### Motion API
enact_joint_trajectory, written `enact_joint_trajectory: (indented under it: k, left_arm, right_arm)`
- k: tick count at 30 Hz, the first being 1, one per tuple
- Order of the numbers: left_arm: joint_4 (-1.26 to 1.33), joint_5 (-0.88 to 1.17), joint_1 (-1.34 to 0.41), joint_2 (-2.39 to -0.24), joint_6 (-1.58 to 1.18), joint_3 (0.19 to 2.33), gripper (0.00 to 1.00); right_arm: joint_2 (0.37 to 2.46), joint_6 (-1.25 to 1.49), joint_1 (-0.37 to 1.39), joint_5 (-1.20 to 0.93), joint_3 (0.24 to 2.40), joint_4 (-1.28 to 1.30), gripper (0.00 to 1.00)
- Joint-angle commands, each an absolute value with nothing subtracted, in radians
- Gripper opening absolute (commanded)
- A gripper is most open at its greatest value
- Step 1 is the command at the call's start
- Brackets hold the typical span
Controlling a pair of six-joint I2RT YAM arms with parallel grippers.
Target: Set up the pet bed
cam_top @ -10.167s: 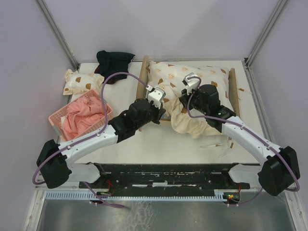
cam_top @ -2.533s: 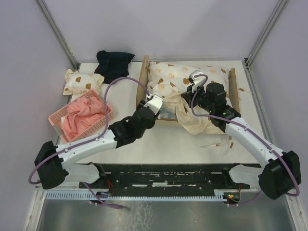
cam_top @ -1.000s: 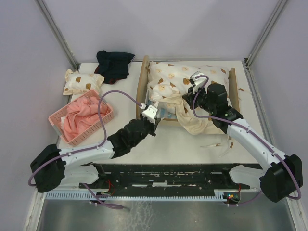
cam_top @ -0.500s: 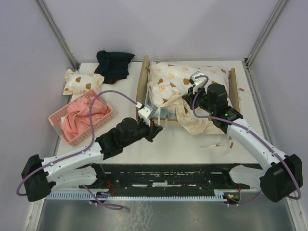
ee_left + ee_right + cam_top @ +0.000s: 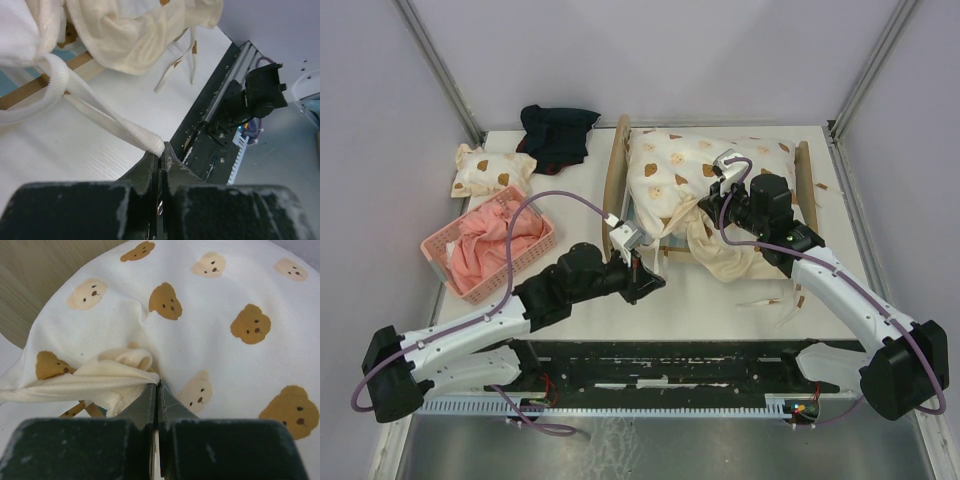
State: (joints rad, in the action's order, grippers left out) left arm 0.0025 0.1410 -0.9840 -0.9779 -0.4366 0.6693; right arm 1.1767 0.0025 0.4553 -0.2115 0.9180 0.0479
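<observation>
On the far middle of the white table [image 5: 720, 300], the pet bed [image 5: 614, 170], arched headboard to the left, low footboard [image 5: 805, 170] to the right, mostly buried under a cream bear-print quilt [image 5: 680, 165] heaped on top and spilling over the near rail onto the tabletop. Just in front of that rail, the left gripper [image 5: 658, 283], fingers [image 5: 150, 167] pressed together on the very end of a cream ribbed strip [image 5: 100, 117], drawn taut from the quilt's edge down to the pinch. Over the middle of the bed, the right gripper [image 5: 705, 205], fingers [image 5: 145, 400] squeezed shut on a bunched fold of the quilt's pale hem, bear faces all around the grip. Well apart at the left of the table, a pink basket [image 5: 438, 255] stuffed with pink cloth; beyond it a small bear-print pillow [image 5: 490, 170], and at the far edge a dark cloth [image 5: 558, 135] in a crumpled heap
</observation>
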Motion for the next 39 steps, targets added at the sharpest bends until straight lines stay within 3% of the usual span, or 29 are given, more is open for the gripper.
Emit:
enact_joint_trajectory:
  k: [1, 8, 19, 28, 33, 39]
  left_arm:
    - [0.050, 0.237, -0.986, -0.953, -0.492, 0.706, 0.04]
    - [-0.003, 0.111, -0.976, -1.010, -0.451, 0.710, 0.04]
    - [0.034, 0.403, -0.931, -0.977, -0.537, 0.759, 0.04]
    - [-0.037, 0.367, -0.927, -0.983, -0.512, 0.783, 0.05]
    - [-0.148, 0.121, -0.926, -1.045, -0.450, 0.783, 0.19]
    - [-0.232, -0.163, -0.926, -1.046, -0.410, 0.780, 0.45]
  right_arm:
    - [1.160, 0.008, 0.448, -0.215, 0.918, 0.005, 0.02]
    - [1.162, 0.002, 0.447, -0.211, 0.912, -0.001, 0.02]
    - [1.161, -0.009, 0.448, -0.212, 0.925, 0.012, 0.02]
    - [1.164, -0.005, 0.448, -0.212, 0.924, 0.007, 0.02]
    - [1.165, -0.004, 0.447, -0.213, 0.922, 0.017, 0.02]
    - [1.165, -0.026, 0.448, -0.203, 0.908, 0.029, 0.02]
